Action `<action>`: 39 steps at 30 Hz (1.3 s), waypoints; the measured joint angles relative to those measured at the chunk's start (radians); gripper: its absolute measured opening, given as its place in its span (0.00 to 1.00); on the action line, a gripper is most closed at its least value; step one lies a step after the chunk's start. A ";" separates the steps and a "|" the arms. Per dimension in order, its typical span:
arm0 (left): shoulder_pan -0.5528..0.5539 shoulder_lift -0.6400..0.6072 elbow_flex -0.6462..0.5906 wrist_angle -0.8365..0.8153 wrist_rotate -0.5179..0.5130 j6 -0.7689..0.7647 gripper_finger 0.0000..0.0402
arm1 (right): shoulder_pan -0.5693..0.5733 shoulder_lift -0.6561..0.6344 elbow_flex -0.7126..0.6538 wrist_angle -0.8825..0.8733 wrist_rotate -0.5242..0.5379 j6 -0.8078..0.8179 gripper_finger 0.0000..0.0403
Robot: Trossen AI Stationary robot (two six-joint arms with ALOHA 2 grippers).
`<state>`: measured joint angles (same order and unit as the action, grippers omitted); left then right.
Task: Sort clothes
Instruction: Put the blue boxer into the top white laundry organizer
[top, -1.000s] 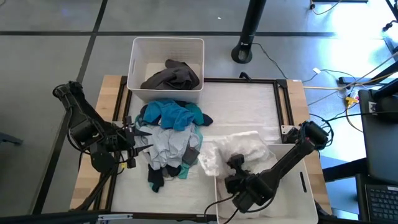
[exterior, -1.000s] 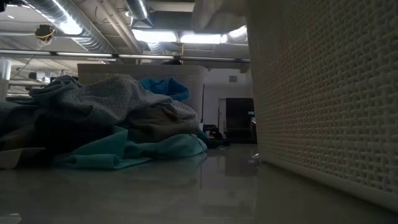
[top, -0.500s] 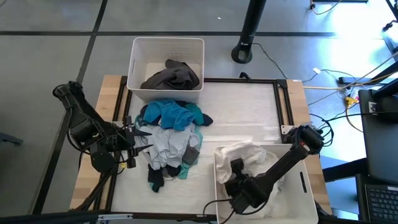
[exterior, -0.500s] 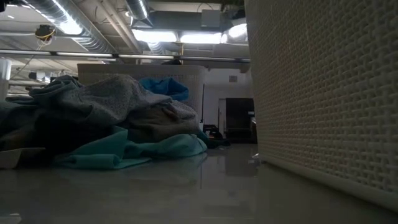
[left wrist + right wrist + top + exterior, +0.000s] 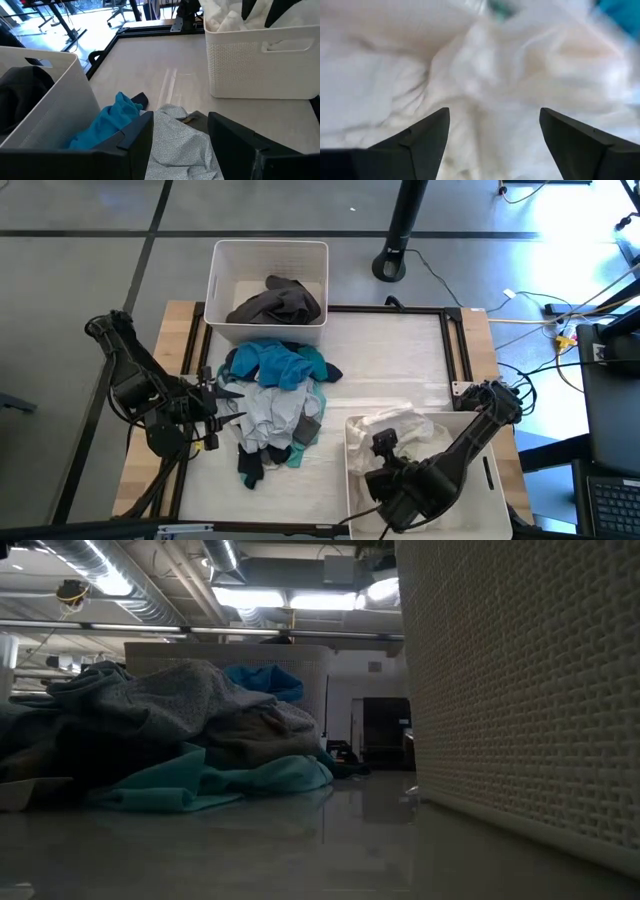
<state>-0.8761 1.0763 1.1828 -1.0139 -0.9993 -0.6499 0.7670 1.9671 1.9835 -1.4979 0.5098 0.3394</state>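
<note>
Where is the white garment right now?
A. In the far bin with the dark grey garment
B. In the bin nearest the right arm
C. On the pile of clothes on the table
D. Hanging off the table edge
B: the white garment lies inside the near bin, under the right gripper, whose fingers are open.

I am seeing a crumpled white fabric garment [image 5: 400,430] in a white woven plastic bin [image 5: 490,498]. A teal-blue soft garment [image 5: 275,364] is topping a pale grey speckled one [image 5: 265,408].
</note>
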 joint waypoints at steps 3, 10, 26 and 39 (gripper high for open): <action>0.000 -0.001 -0.010 0.012 0.000 -0.009 0.45 | -0.001 0.000 0.058 -0.001 0.048 -0.019 0.77; 0.000 0.000 -0.098 0.008 0.010 -0.121 0.45 | -0.051 -0.001 0.216 -0.013 0.132 -0.176 0.77; -0.003 0.000 -0.400 0.163 0.035 -0.448 0.45 | -0.370 0.001 0.164 0.455 0.198 -0.681 0.77; 0.172 0.000 -0.501 0.386 -0.002 -0.243 0.45 | -0.564 0.001 -0.200 0.924 0.014 -0.908 0.77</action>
<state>-0.7041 1.0763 0.6818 -0.6275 -1.0012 -0.8934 0.2026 1.9682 1.7839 -0.5742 0.5242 -0.5690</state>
